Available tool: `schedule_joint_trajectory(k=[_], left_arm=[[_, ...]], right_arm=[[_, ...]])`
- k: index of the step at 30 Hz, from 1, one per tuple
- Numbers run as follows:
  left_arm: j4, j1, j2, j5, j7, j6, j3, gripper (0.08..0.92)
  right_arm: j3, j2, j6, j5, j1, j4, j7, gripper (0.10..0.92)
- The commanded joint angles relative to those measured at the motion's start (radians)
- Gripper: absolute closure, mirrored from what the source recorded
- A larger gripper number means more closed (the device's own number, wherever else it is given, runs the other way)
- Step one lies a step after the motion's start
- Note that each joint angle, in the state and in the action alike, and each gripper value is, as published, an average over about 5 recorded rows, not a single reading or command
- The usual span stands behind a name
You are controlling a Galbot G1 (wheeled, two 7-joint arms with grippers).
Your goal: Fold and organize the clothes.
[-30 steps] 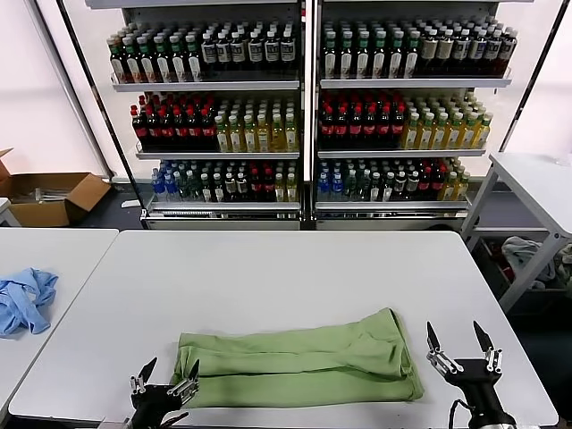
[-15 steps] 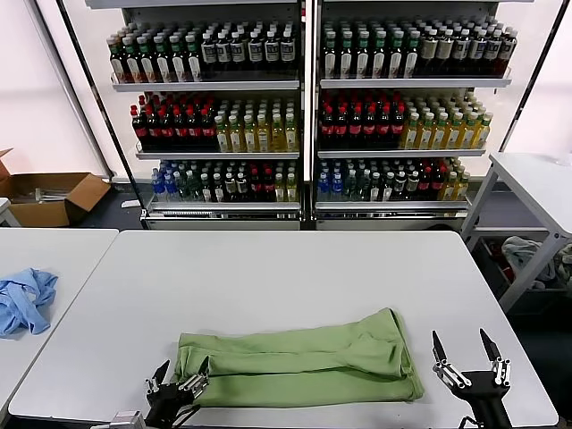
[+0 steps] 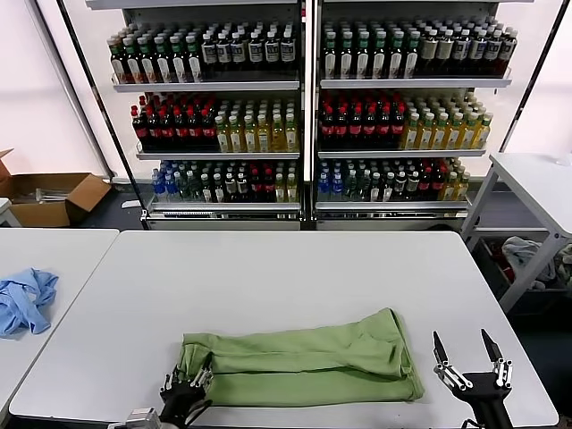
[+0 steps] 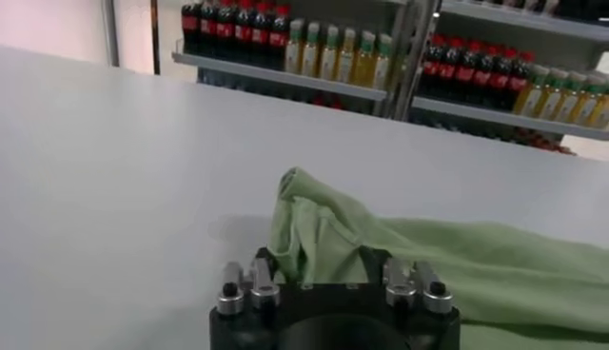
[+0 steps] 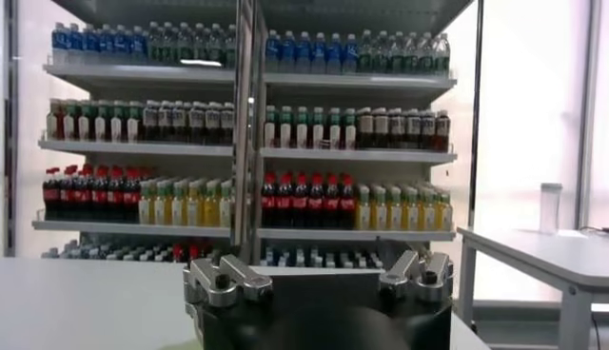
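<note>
Left end effector point(image 3: 186, 386) closing on polo shirt point(image 3: 304, 366)

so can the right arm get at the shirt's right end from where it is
Probably yes. The right gripper stands open just off the green shirt, beside its right end, with only bare table between them. The left gripper is already at the opposite end, so it should not get in the way.

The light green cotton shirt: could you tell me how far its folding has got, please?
The light green cotton shirt already lies folded into a long band on the white table. The left tool is at its left end, fabric bunched there; the right tool waits open beside it. Crosswise folds remain.
</note>
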Motion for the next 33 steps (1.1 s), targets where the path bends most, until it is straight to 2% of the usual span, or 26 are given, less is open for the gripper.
schedule_joint_trajectory(k=[1, 7, 14, 20, 24, 26, 28, 30, 33], left_arm=[[-0.001, -0.030, 0.001, 0.037, -0.027, -0.006, 0.024, 0.511], [-0.047, -0.052, 0.066, -0.039, -0.062, 0.019, -0.088, 0.685], [-0.069, -0.017, 0.156, -0.135, -0.082, 0.041, -0.314, 0.874], [-0.118, 0.001, 0.191, -0.235, -0.118, 0.127, -0.594, 0.898], [-0.241, 0.023, 0.177, -0.297, -0.143, 0.201, -0.733, 0.898], [-0.334, 0.044, 0.155, -0.301, -0.150, 0.219, -0.725, 0.898], [-0.429, 0.063, 0.124, -0.273, -0.149, 0.233, -0.643, 0.898], [-0.480, 0.062, 0.095, -0.209, -0.140, 0.240, -0.494, 0.898], [-0.454, 0.011, 0.057, -0.061, -0.123, 0.244, -0.232, 0.898]], right_arm=[[-0.003, 0.003, 0.009, -0.006, 0.005, -0.002, 0.002, 0.203], [-0.017, 0.005, 0.001, -0.017, 0.024, 0.001, 0.010, 0.203], [-0.029, -0.002, -0.019, -0.015, 0.053, 0.003, 0.021, 0.203], [-0.030, -0.005, -0.030, -0.015, 0.063, 0.013, 0.025, 0.203], [-0.030, -0.004, -0.032, -0.015, 0.063, 0.016, 0.026, 0.203], [-0.030, -0.003, -0.032, -0.015, 0.064, 0.015, 0.027, 0.203], [-0.031, -0.001, -0.032, -0.016, 0.065, 0.014, 0.028, 0.203], [-0.032, 0.001, -0.031, -0.017, 0.065, 0.013, 0.029, 0.203], [-0.033, 0.004, -0.028, -0.019, 0.062, 0.012, 0.032, 0.203]])
